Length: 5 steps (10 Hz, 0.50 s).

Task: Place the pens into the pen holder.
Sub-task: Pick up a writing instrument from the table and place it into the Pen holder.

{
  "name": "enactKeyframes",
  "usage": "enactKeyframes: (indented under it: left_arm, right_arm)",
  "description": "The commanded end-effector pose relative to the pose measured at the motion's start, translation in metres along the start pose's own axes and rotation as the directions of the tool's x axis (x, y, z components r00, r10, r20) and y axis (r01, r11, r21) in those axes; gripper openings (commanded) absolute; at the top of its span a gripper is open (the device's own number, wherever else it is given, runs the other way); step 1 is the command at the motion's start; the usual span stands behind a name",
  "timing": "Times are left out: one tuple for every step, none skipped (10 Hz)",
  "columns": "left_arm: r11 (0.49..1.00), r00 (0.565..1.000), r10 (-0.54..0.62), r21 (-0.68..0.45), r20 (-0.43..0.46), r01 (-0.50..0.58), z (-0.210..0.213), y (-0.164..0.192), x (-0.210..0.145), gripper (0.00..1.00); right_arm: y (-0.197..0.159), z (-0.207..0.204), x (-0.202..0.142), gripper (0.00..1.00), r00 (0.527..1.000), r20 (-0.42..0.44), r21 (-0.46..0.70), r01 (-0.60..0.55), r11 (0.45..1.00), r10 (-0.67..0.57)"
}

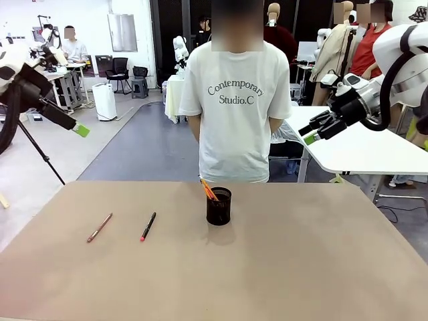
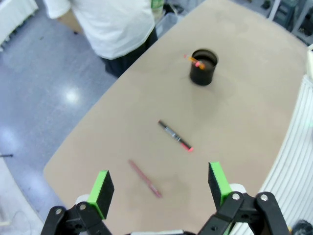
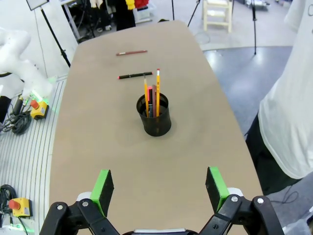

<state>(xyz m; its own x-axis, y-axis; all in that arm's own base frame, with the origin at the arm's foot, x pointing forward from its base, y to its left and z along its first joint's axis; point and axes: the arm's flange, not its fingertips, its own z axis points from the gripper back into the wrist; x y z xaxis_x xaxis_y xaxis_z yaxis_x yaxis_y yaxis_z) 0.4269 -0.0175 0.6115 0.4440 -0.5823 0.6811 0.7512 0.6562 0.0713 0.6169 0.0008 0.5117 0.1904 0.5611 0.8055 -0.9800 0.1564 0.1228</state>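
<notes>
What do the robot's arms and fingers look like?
The left arm and right arm are white and rounded, with black ribbed hoses. The left gripper and right gripper are black, each with two fingers tipped in bright green pads.

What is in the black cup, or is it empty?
Not empty. The pen holder stands upright with orange pens sticking out; a black pen and a reddish pen lie outside.

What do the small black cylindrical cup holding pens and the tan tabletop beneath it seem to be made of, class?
The small black cylindrical cup looks dull black and thin-walled with no shine. It could be metal mesh or plastic, as any weave is too fine to confirm. The tan tabletop is smooth, matte and evenly coloured with no wood grain, so it is likely laminate or coated board.
</notes>
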Motion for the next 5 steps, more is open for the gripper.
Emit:
enactKeyframes:
  left_arm:
    - [0.992,0.979,0.027,0.126,-0.204,-0.001,-0.005,-0.002,0.013,1.0]
    - [0.989,0.958,0.037,0.147,-0.285,0.006,-0.012,-0.006,0.014,1.0]
    - [0.981,0.927,0.074,0.192,-0.368,-0.002,-0.025,-0.008,0.011,1.0]
    - [0.981,0.916,0.121,0.186,-0.382,-0.052,-0.045,-0.014,0.007,1.0]
    - [0.974,0.905,0.152,0.216,-0.396,-0.069,-0.062,-0.015,0.002,1.0]
  right_arm:
    - [0.001,0.001,0.002,1.0,1.0,0.001,-0.002,-0.003,1.0,0.003]
    - [0.001,0.001,0.002,1.0,1.0,0.001,-0.002,-0.003,1.0,0.003]
    - [0.001,0.001,0.002,1.0,1.0,0.001,-0.002,-0.003,1.0,0.003]
    - [0.001,0.001,0.002,1.0,1.0,0.001,-0.002,-0.003,1.0,0.003]
    - [0.001,0.001,0.002,1.0,1.0,0.001,-0.002,-0.003,1.0,0.003]
